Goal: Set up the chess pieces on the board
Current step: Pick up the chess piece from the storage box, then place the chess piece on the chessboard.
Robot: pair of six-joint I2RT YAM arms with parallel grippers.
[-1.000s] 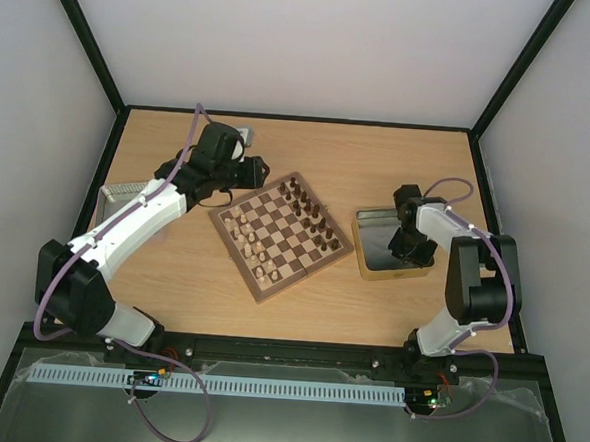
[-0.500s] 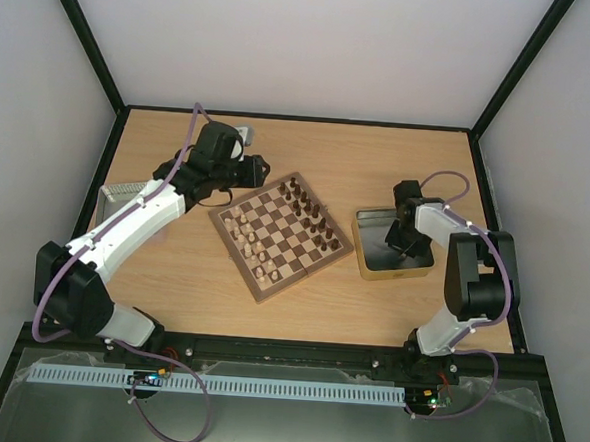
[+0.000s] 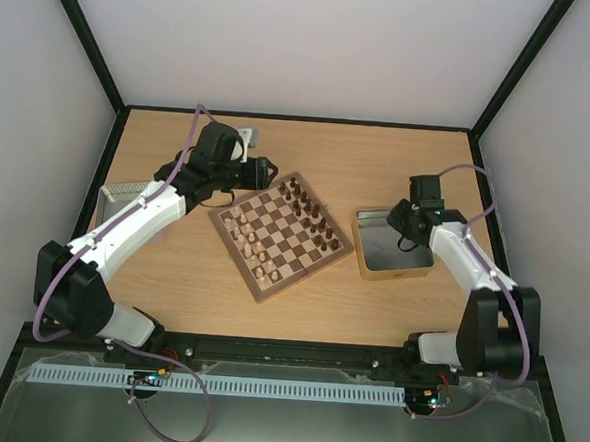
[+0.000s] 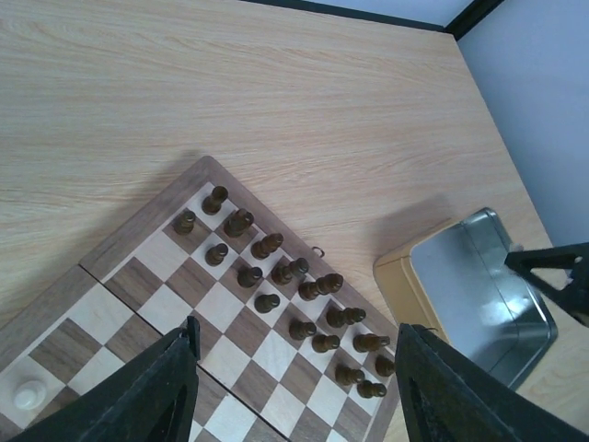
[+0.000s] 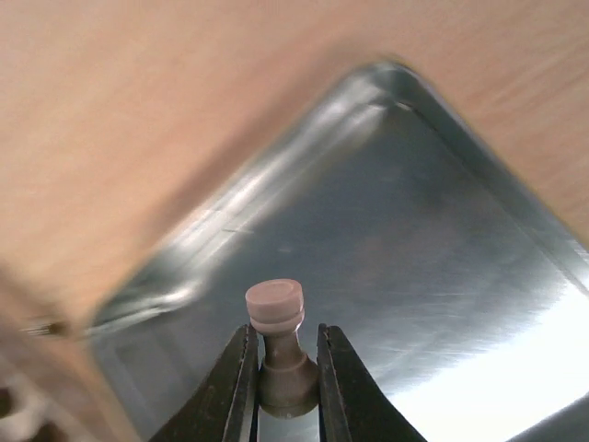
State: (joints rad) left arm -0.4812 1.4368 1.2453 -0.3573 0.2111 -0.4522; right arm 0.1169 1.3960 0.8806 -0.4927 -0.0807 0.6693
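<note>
The board (image 3: 306, 276) lies at an angle mid-table, with light chess pieces (image 3: 246, 234) along its left side and dark chessmen (image 3: 311, 214) along its right side. My right gripper (image 3: 406, 228) hangs over the metal tin (image 3: 361, 247), shut on one light chess piece (image 5: 274, 304) that is pinched by its stem between the fingers (image 5: 241, 368). My left gripper (image 3: 261, 169) hovers open over the board's far left corner with nothing in it. In the left wrist view I see the board (image 4: 156, 308), dark chessmen (image 4: 304, 290) and one light piece (image 4: 29, 394).
The tin's floor (image 5: 414, 276) looks bare below the held piece. A grey ribbed object (image 3: 122, 190) lies at the table's left edge. Black frame posts rise at the back corners. The tin (image 4: 479, 285) and right gripper (image 4: 561, 276) show in the left wrist view.
My right gripper has closed on a light piece in the tin and risen with it, the arm stretching out. My left gripper's jaws have spread a little wider.
</note>
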